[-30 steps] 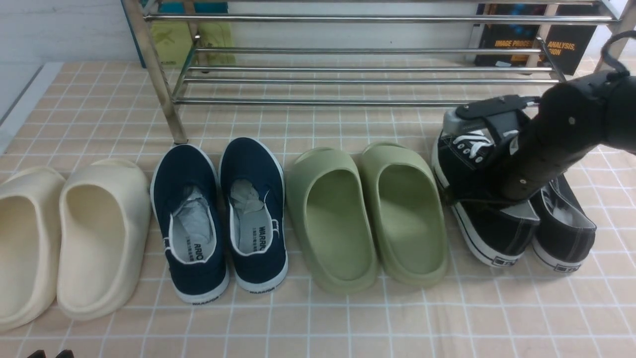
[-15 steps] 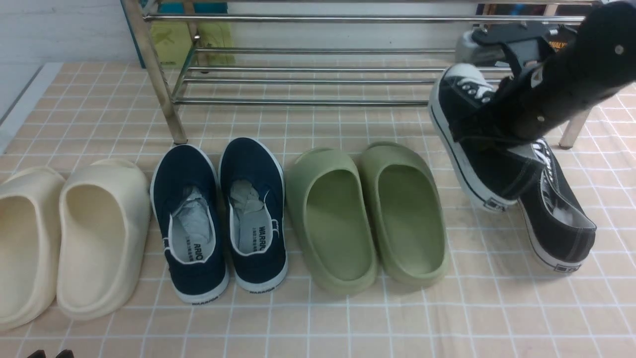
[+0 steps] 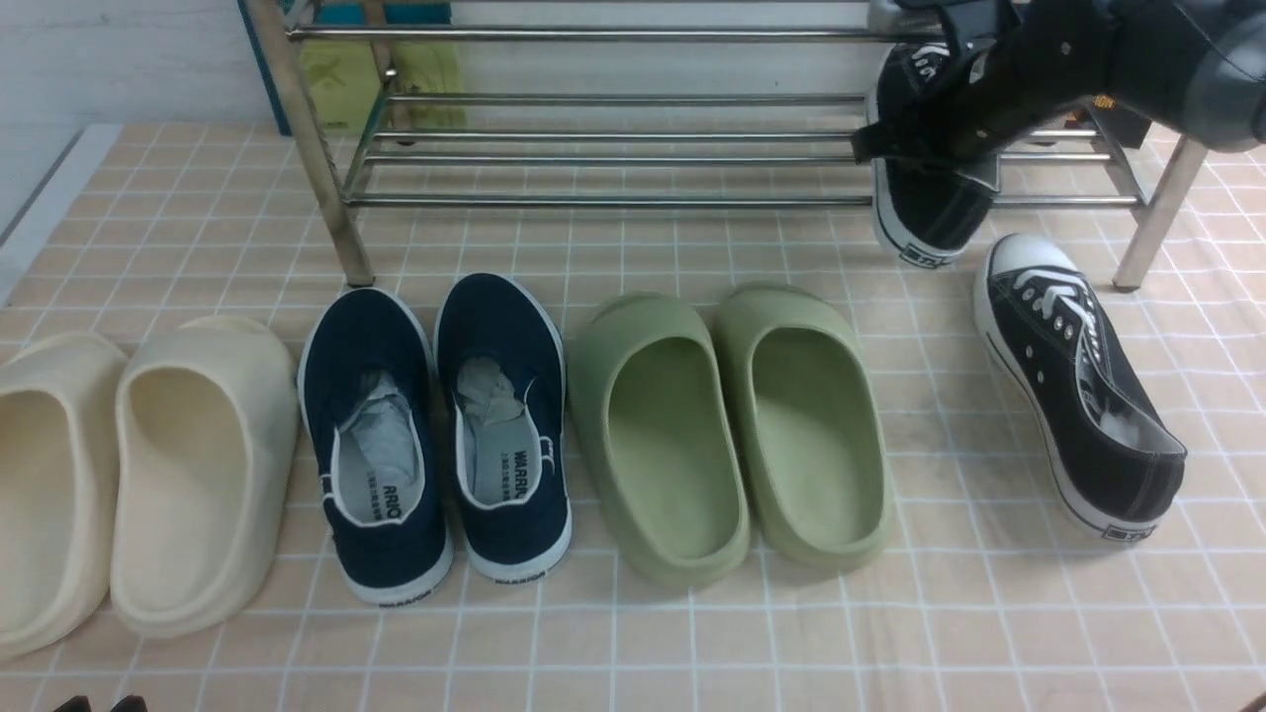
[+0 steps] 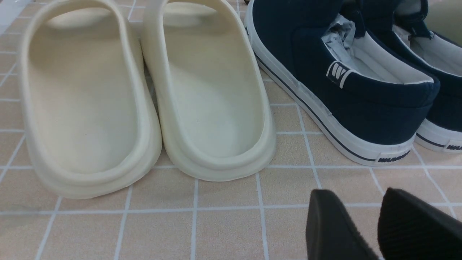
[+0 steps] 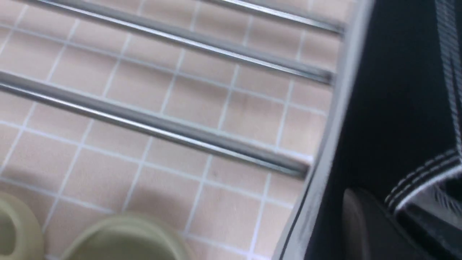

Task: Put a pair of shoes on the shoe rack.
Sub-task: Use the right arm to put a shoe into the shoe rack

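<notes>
My right gripper (image 3: 940, 129) is shut on one black canvas sneaker (image 3: 930, 213) and holds it in the air, toe up and heel down, at the right end of the steel shoe rack (image 3: 613, 99). The right wrist view shows that sneaker's black side (image 5: 397, 108) close up, one finger (image 5: 361, 224) on it, and the rack rails (image 5: 155, 124) below. The other black sneaker (image 3: 1078, 396) lies on the tiled floor in front of the rack's right leg. My left gripper (image 4: 355, 216) is open and empty, low over the floor near the front left.
In a row in front of the rack lie cream slippers (image 3: 198, 465), navy slip-on shoes (image 3: 445, 425) and green foam slippers (image 3: 732, 425). The cream slippers (image 4: 213, 108) and a navy shoe (image 4: 343, 94) are just ahead of my left gripper. Books lean behind the rack.
My right gripper has lifted the black sneaker off the floor beside its mate and carried it up and away to the rack's right end. The other sneaker is now uncovered. The left arm has not moved.
</notes>
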Robot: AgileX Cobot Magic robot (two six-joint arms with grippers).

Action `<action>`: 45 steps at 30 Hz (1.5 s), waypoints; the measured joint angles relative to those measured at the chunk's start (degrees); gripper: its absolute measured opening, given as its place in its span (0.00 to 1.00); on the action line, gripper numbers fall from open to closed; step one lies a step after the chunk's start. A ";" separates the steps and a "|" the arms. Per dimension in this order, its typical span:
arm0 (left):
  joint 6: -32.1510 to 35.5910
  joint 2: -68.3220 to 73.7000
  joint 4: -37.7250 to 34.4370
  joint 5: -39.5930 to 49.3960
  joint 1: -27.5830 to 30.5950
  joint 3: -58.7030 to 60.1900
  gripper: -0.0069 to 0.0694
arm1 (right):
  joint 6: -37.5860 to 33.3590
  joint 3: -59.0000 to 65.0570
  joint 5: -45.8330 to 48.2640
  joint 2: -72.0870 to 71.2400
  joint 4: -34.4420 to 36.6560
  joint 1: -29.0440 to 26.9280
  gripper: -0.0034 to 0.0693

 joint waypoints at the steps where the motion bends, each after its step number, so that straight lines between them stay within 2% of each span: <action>1: 0.00 0.00 0.00 0.00 0.00 0.00 0.40 | -1.83 -1.83 1.01 1.10 0.00 -0.01 0.05; 4: 0.00 0.00 0.00 0.00 0.00 0.00 0.40 | -6.10 -4.45 2.93 2.50 0.48 -0.01 0.08; 9: 0.00 0.00 0.00 0.00 0.00 0.00 0.40 | -9.22 -5.09 5.15 2.56 -0.68 -0.11 0.27; 10: 0.00 0.00 0.00 0.00 0.00 0.00 0.40 | -9.21 -5.09 5.13 2.56 -0.79 -0.11 0.28; 11: 0.00 0.00 0.00 0.00 0.00 0.00 0.40 | -9.56 -5.22 5.28 2.56 -1.09 -0.11 0.35; 14: 0.00 0.00 0.00 0.00 0.00 0.00 0.40 | -9.81 -5.35 5.55 2.56 -1.50 -0.11 0.41; 18: 0.00 0.00 0.00 0.00 0.00 0.00 0.40 | -9.81 -5.38 6.17 2.56 -1.49 -0.11 0.33; 20: 0.00 0.00 0.00 0.00 0.00 0.00 0.40 | -10.58 -5.38 6.87 2.56 -1.39 -0.11 0.16; 23: 0.00 0.00 0.00 0.00 0.00 0.00 0.40 | -12.07 -5.38 7.16 2.51 -1.32 -0.11 0.05; 31: 0.00 0.00 0.05 0.00 0.00 0.00 0.40 | -14.79 -5.38 6.03 2.27 -1.87 -0.11 0.04; 36: 0.00 0.00 0.05 0.00 0.00 0.00 0.40 | -10.56 -5.38 4.14 2.97 -1.75 -0.06 0.05; 41: 0.00 0.00 0.05 0.00 0.00 0.00 0.40 | -7.67 -5.38 2.72 3.25 -1.79 0.18 0.15; 42: 0.00 0.00 0.05 0.00 0.00 0.00 0.40 | -7.61 -5.38 2.24 3.12 -1.84 0.30 0.25; 43: 0.00 0.00 0.05 0.00 0.00 0.00 0.40 | -7.61 -5.38 2.24 3.06 -1.84 0.30 0.26; 44: 0.00 0.00 0.05 0.00 0.00 0.00 0.40 | -7.61 -5.38 2.66 2.42 -1.86 0.43 0.38; 45: 0.00 0.00 0.05 0.00 0.00 0.00 0.40 | -7.61 -5.38 2.98 1.98 -1.86 0.47 0.42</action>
